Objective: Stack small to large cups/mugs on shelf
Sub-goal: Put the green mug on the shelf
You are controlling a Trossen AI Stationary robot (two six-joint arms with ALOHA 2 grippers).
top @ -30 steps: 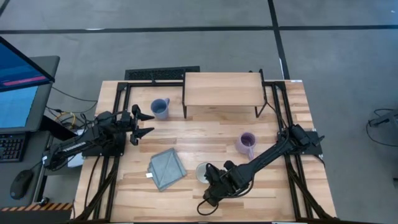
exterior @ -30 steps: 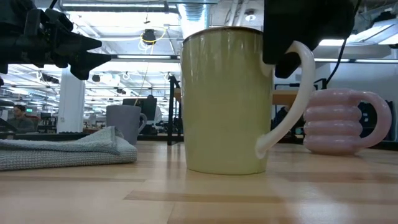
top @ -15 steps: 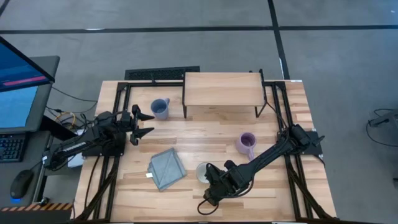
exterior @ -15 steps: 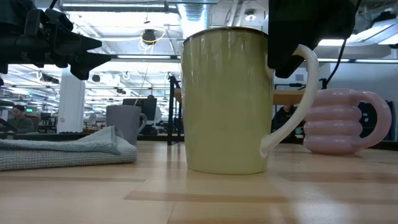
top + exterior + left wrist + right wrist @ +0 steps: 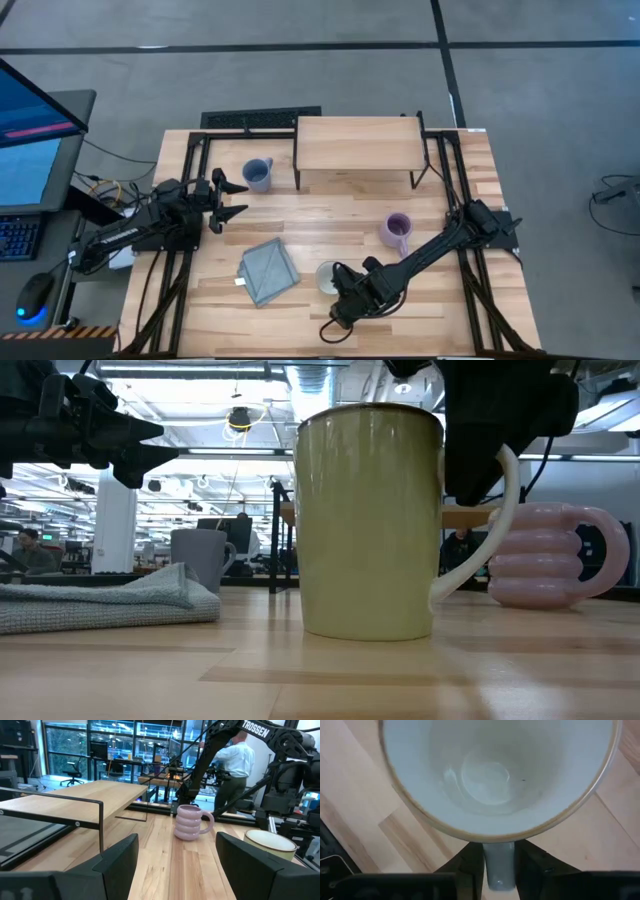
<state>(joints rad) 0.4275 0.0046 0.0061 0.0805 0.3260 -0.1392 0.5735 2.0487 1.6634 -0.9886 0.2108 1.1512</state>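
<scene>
High view: we see the table (image 5: pixel 330 225) from above, with the left arm at its left edge and the right arm reaching in from the right toward the near middle.
Right gripper (image 5: pixel 498 870): low over the cream mug (image 5: pixel 327 276), at the mug's handle side.
Right fingers (image 5: pixel 532 865): drawn in on the cream mug's handle (image 5: pixel 498 867) — in the right wrist view one dark finger sits on each side of the handle, both touching it, with the mug's open mouth just beyond.
Low view: the cream mug (image 5: pixel 368 525) stands upright on the table; the dark gripper covers the top of its handle (image 5: pixel 485 550).
Left gripper (image 5: pixel 232 197): held above the table's left part, near the blue mug (image 5: pixel 258 174) but apart from it.
Left fingers (image 5: pixel 117 857): spread wide, nothing between them — the left wrist view shows open table between the two.
Blue mug: upright on the table, just left of the shelf (image 5: pixel 358 143).
Purple mug (image 5: pixel 396 231): upright on the table, right of centre, between the shelf and the cream mug; ribbed sides show in the left wrist view (image 5: pixel 191 822).
Shelf: at the table's far side, its top bare.
Cloth (image 5: pixel 268 270): folded, flat on the table, just left of the cream mug and apart from it.
Beyond the table: a person in a light shirt (image 5: pixel 235 767), back turned, in the left wrist view.
</scene>
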